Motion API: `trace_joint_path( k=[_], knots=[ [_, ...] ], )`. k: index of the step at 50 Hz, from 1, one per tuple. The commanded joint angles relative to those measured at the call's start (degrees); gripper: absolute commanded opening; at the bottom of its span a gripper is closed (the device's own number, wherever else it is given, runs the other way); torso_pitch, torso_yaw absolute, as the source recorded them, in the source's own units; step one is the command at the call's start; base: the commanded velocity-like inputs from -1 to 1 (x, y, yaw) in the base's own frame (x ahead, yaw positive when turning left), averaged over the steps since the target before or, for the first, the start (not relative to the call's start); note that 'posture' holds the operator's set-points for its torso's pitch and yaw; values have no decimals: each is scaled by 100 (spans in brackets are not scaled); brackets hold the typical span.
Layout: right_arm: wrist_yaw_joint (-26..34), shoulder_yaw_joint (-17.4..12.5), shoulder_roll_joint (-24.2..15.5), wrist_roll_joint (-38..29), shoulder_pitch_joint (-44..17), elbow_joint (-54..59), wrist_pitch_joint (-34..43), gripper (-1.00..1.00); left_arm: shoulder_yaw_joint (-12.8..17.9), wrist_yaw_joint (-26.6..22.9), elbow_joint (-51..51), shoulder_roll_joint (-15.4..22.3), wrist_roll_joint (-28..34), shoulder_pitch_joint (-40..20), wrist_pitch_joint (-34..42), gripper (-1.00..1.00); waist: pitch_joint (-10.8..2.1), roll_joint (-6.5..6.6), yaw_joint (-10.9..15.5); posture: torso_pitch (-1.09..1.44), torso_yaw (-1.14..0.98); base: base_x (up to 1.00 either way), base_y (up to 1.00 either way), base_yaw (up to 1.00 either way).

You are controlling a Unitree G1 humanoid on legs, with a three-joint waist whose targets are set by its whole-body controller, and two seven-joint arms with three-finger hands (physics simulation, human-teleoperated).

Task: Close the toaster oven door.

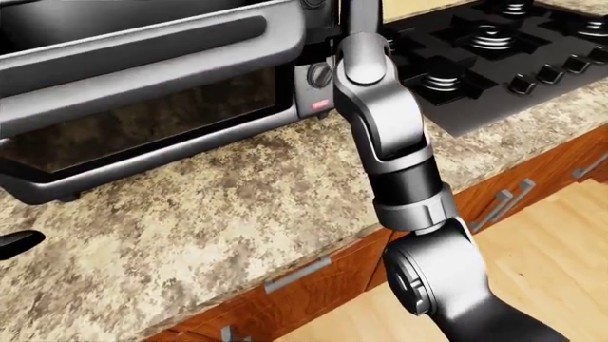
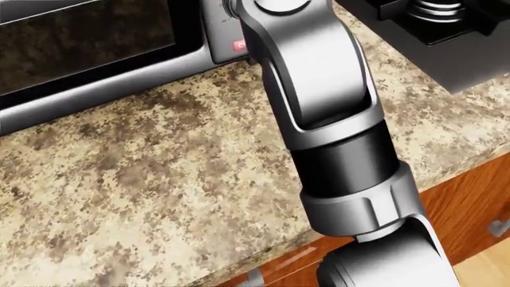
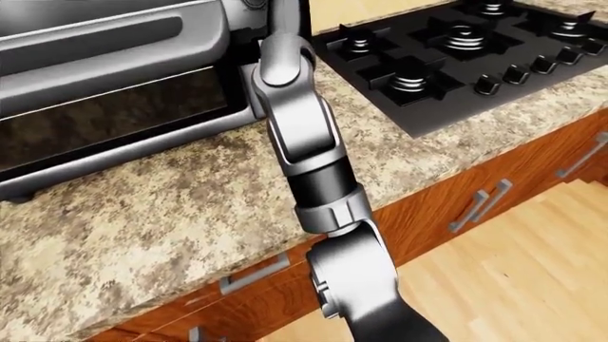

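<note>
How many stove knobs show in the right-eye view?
5, in a row along the stove's lower right edge. More may lie past the frame's right edge.

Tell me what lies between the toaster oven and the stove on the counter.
In the right-eye view, only a bare strip of granite counter separates the toaster oven from the stove; the robot's right arm crosses over it.

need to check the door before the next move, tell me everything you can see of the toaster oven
The toaster oven sits on the speckled granite counter at the upper left of the left-eye view, left of the black stove. Its body looks like brushed grey metal, with a dark glass door, a long grey bar handle, a knob and a small red button on its right panel. The door looks tilted, not fully shut. The robot's arm crosses its right edge; the hand is out of view.
</note>
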Motion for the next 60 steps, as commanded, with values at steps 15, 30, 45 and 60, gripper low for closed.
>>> trace_joint_path(
  k=[15,30,45,60],
  knots=[
    [233,27,-56,156,-600,-425,-560,100,251,-323,-1800,-655,-279,295,708,100,-217,0,80,0,0,0,0,0],
    [227,17,-68,148,-651,-325,-603,100,478,-1058,-3200,-1700,-425,870,1236,100,-206,-74,99,0,0,0,0,0],
    [214,2,-106,190,-700,-283,-611,100,497,-1527,-3868,-2375,-430,1188,1467,100,-199,-146,139,0,0,0,0,0],
    [200,-3,-99,210,-747,-293,-572,100,538,-1650,-4419,-2304,-968,1164,1964,100,-191,-170,171,0,0,0,0,0]
  ],
)
